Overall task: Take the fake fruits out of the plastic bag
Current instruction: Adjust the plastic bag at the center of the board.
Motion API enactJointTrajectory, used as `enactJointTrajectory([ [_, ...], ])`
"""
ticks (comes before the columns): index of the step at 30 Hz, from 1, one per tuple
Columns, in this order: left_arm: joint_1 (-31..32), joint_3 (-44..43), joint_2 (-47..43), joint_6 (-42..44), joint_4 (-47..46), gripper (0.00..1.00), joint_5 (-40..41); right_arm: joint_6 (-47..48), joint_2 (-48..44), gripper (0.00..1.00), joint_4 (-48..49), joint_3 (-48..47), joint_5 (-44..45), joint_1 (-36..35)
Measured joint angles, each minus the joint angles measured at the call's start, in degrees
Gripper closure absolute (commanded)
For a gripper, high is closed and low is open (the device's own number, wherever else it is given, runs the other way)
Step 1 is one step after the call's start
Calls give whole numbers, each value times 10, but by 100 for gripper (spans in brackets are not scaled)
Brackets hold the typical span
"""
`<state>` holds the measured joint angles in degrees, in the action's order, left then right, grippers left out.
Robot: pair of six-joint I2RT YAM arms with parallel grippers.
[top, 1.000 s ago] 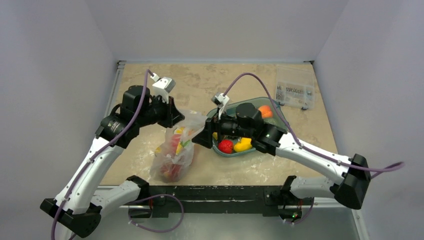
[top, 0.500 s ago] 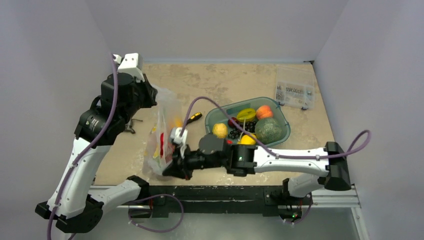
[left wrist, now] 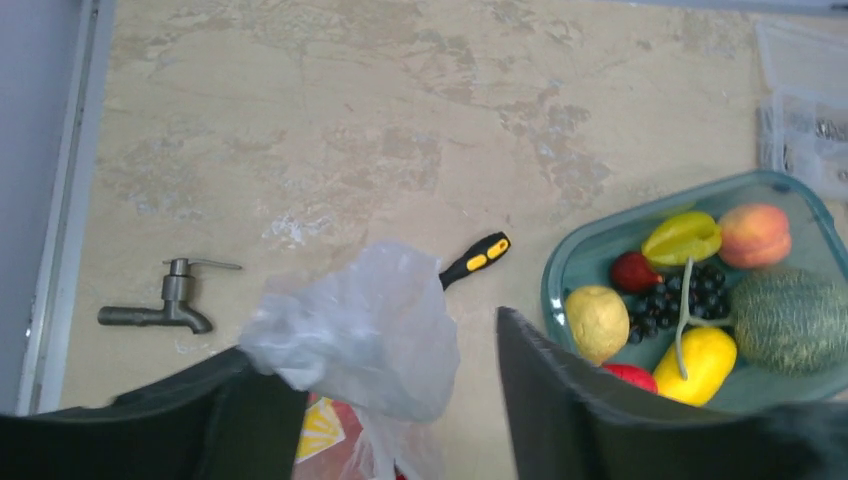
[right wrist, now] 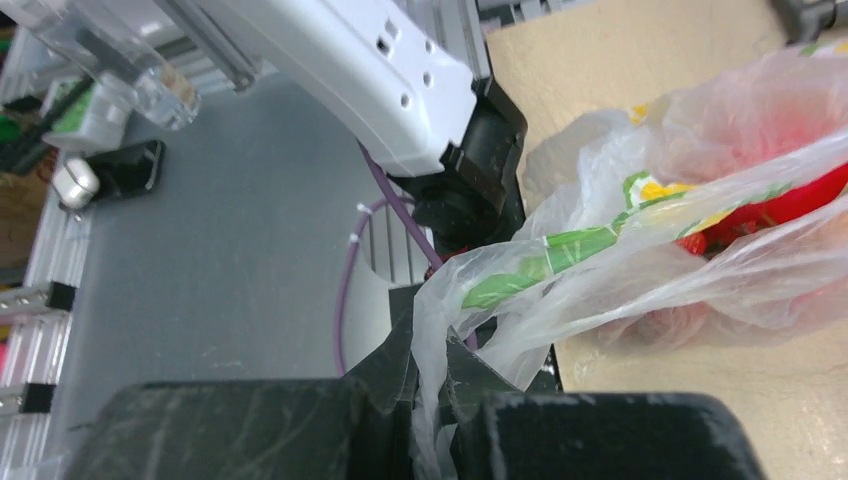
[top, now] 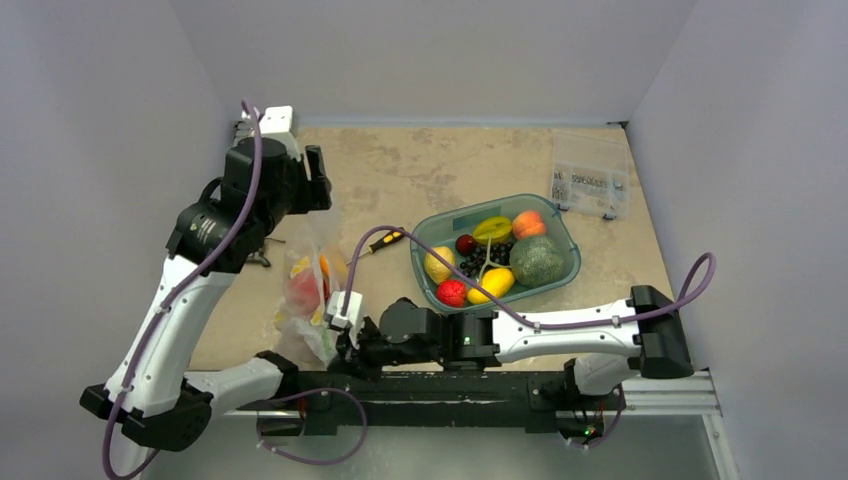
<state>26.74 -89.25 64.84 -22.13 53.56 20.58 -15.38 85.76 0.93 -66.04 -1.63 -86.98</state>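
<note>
Bag (right wrist: 620, 290), fruits (right wrist: 790, 205) inside, is clamped by right gripper (right wrist: 431, 352) at frame bottom; left gripper (left wrist: 378, 338) stands apart.

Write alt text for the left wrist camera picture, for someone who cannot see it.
A clear plastic bag, red and yellow showing inside, bunches between two wide-apart dark fingers at the bottom. Beyond it on the beige table lie a metal tap, a yellow-and-black screwdriver and a teal tub of fruit.

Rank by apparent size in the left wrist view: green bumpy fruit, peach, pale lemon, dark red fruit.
Largest: green bumpy fruit, even though the frame edge cuts it.
Middle: peach and pale lemon, too alike to rank.
Smallest: dark red fruit.
</note>
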Motion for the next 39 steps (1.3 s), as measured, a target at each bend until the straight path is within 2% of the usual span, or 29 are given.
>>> enactJointTrajectory([
  [2,0,-1,-18,0,16,7,-26,-3,-12,99,12,2,8,0],
  [3,0,-1,-32,1,24,1,-38,-5,-16,100,17,3,9,0],
  [9,0,8,-160,-11,70,0,-83,-29,-36,100,61,25,3,37],
  [12,0,19,-230,-15,94,6,-84,-41,-37,100,73,38,-9,62],
  [14,0,41,-277,-24,102,15,-85,-46,-38,100,75,45,-12,73],
  [16,0,73,-307,-29,105,29,-90,-50,-38,100,76,48,-15,76],
  [21,0,161,-282,-55,111,48,-110,-52,-53,100,88,62,-36,75],
  [26,0,239,-227,-85,89,42,-99,-52,-64,100,95,64,-39,75],
  [32,0,261,-216,-89,64,46,-95,-57,-68,100,99,64,-39,75],
  [36,0,268,-204,-88,37,35,-96,-62,-68,100,99,64,-40,75],
  [38,0,275,-202,-87,25,37,-101,-64,-67,100,99,64,-41,75],
  [39,0,280,-199,-87,19,44,-103,-65,-67,100,99,64,-41,75],
])
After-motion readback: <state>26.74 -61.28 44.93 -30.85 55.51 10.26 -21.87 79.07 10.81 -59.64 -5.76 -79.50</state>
